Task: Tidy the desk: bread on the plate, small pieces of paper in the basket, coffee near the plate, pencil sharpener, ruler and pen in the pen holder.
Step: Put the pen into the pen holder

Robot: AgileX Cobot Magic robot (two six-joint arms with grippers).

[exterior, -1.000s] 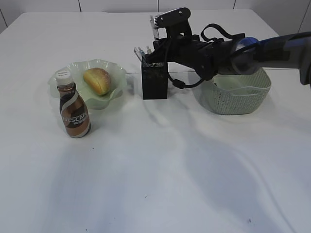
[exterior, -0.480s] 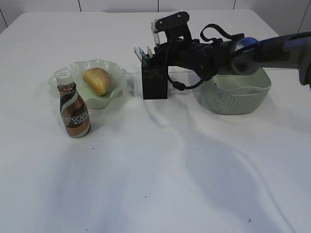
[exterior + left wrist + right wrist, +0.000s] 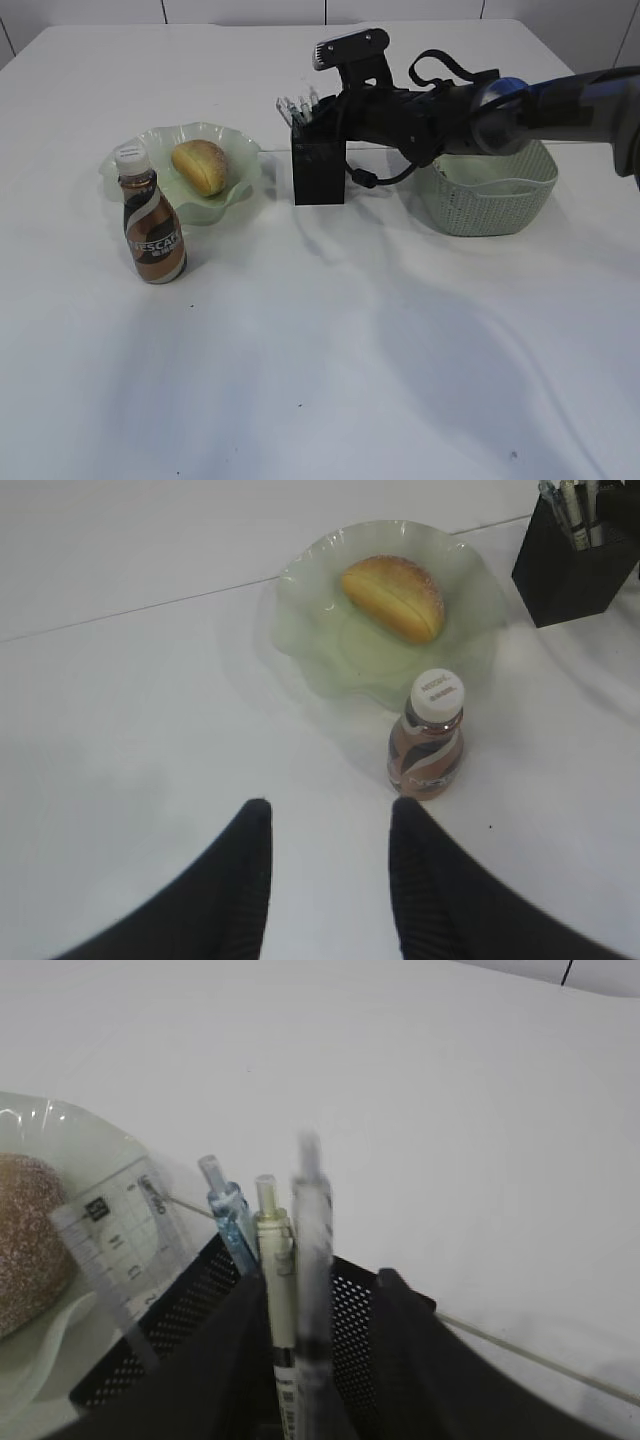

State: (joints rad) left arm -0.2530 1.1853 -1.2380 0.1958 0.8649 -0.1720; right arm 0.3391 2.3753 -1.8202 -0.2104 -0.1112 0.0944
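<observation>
My right gripper (image 3: 330,108) hovers just over the black mesh pen holder (image 3: 318,170), jaws open. In the right wrist view several pens stand in the holder (image 3: 352,1305) between my right gripper's (image 3: 318,1285) spread fingers; the nearest pen (image 3: 312,1250) is blurred and loose of both pads. The clear ruler (image 3: 120,1250) leans in the holder's left corner. The bread (image 3: 203,166) lies on the wavy green plate (image 3: 238,186), and the coffee bottle (image 3: 152,228) stands against the plate's front. My left gripper (image 3: 328,818) hangs open over bare desk, short of the coffee (image 3: 428,736). Pencil sharpener and paper pieces are hidden.
The sage-green basket (image 3: 490,205) sits right of the pen holder, partly under my right arm. In the left wrist view the plate (image 3: 300,630) with the bread (image 3: 393,595) lies ahead and the pen holder (image 3: 570,572) at the top right.
My right gripper has opened and let go of a pen, which now stands in the pen holder. The gripper came down a little. The left arm has not moved.
</observation>
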